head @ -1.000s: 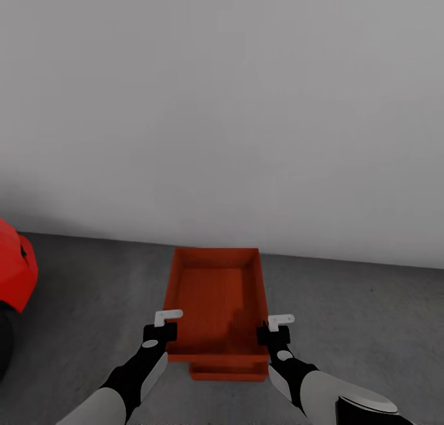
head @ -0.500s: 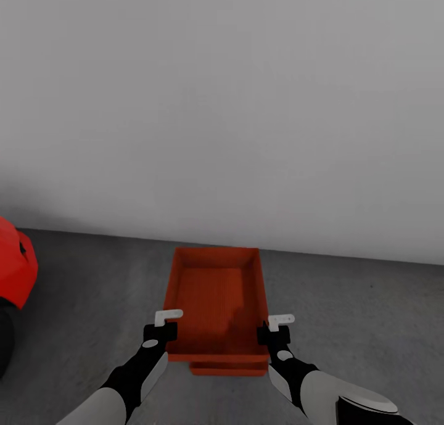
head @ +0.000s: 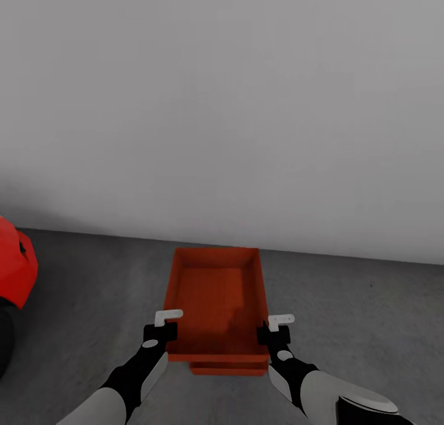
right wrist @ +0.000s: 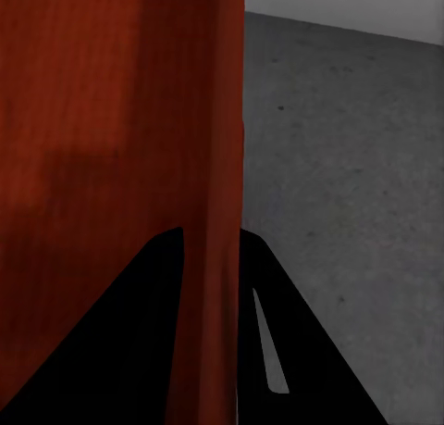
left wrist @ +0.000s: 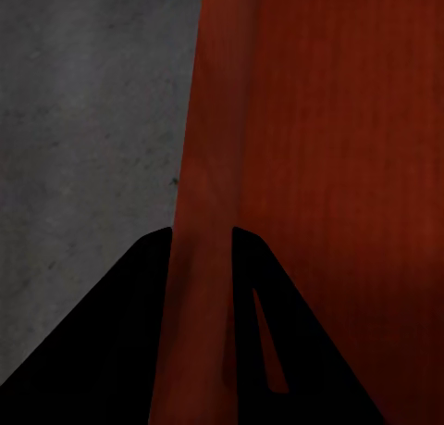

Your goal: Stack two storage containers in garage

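Storage container (head: 216, 301), the upper of two orange-red bins, is held level between both end effectors, low over the grey concrete floor (head: 345, 314) of the garage and close to the plain white-grey wall (head: 222, 104). The left end effector (head: 161, 334) is pinched on the container's left side wall near its near corner; in the left wrist view that wall (left wrist: 202, 258) is seen clamped between two dark fingers (left wrist: 120, 351). The right end effector (head: 274, 335) is likewise pressed onto the right side wall, which stands between its fingers (right wrist: 277, 351) in the right wrist view. A second storage container (head: 227, 369) lies directly beneath the held one, below and between the two end effectors, its near edge alone exposed; whether the two containers touch cannot be told. A red car (head: 15, 271) is seen well to the left of the left end effector.
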You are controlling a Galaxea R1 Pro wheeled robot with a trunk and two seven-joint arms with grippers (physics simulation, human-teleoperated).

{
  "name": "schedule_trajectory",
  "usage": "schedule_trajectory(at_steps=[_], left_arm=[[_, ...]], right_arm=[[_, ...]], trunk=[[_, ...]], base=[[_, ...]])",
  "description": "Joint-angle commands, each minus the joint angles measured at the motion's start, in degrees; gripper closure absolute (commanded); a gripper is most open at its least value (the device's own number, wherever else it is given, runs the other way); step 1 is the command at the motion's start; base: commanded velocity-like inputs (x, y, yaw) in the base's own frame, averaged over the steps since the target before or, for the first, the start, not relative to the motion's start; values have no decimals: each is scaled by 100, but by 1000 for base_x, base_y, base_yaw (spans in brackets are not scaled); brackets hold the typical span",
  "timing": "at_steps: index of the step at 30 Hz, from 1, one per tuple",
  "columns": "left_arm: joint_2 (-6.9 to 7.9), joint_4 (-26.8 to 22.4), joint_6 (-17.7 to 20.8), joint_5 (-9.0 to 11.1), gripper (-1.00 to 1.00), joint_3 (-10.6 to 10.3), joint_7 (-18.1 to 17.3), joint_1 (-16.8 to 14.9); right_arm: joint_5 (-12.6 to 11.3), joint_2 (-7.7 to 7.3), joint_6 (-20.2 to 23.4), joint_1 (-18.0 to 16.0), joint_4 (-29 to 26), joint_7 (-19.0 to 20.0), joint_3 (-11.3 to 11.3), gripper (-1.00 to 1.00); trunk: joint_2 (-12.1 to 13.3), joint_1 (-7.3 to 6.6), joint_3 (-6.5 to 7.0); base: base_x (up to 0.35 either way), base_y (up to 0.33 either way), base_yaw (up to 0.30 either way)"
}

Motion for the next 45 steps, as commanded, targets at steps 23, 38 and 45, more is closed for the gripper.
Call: schedule_trajectory(at_steps=[23, 38, 45], left_arm=[[10, 3, 24, 224, 100, 300, 60, -5], [10, 4, 24, 224, 100, 299, 53, -4], [10, 4, 24, 224, 100, 299, 53, -7]], right_arm=[[107, -1, -82, -5, -18, -16, -165, 100], [101, 0, -85, -5, -17, -40, -165, 100], [101, 0, -87, -5, -16, -57, -165, 100]], trunk=[[-5, 1, -6], [-5, 1, -6], [-5, 1, -6]], base=[[-16, -79, 0], [0, -41, -16], [0, 0, -143]])
